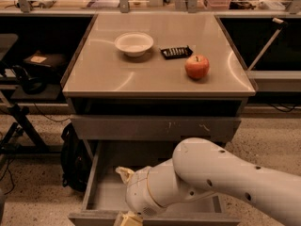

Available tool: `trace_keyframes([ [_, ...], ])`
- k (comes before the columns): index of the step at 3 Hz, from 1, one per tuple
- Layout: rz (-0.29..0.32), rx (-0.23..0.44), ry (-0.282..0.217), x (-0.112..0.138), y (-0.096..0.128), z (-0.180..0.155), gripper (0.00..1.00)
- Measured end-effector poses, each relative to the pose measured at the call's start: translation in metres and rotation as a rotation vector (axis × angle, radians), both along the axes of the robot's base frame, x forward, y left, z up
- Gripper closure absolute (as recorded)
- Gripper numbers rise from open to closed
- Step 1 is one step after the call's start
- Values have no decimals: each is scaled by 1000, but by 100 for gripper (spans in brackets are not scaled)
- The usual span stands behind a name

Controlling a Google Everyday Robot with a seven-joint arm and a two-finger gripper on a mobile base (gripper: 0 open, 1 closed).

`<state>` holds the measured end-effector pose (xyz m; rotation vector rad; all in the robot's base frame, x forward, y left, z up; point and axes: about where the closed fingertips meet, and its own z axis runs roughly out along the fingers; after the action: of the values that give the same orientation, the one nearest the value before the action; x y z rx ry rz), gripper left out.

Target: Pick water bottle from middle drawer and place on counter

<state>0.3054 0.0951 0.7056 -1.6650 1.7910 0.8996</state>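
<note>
Reaching down into the open drawer (pixel 104 196), the claw (pixel 128 217) sits at six o'clock near its front edge; whether it grips anything I cannot tell

The surface (pixel 117 74) I see is smooth, glossy beige-grey, with pale streaks of light on it. Near its far edge the bowl (pixel 134 44) is plain white with a soft sheen; towards the right edge the apple (pixel 197 66) has shiny red skin. Under the near edge, the upper drawer front (pixel 155 127) is matt grey with pale scratches, and the middle drawer (pixel 106 194) has a flat, matt grey floor. My arm (pixel 225 178) wears a smooth off-white shell that looks like plastic. The gripper (pixel 128 219), low at the drawer's front, looks pale yellow and matt. Left of the drawer, the bag (pixel 73 157) looks like black cloth.
</note>
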Motion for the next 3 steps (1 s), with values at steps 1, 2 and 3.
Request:
trace_keyframes([
  [1, -71, -82, -16, -3, -7, -13, 0],
  [2, -218, -202, -153, 41, -29, -5, 0],
  [3, -405, -288, -296, 102, -96, 36, 0],
])
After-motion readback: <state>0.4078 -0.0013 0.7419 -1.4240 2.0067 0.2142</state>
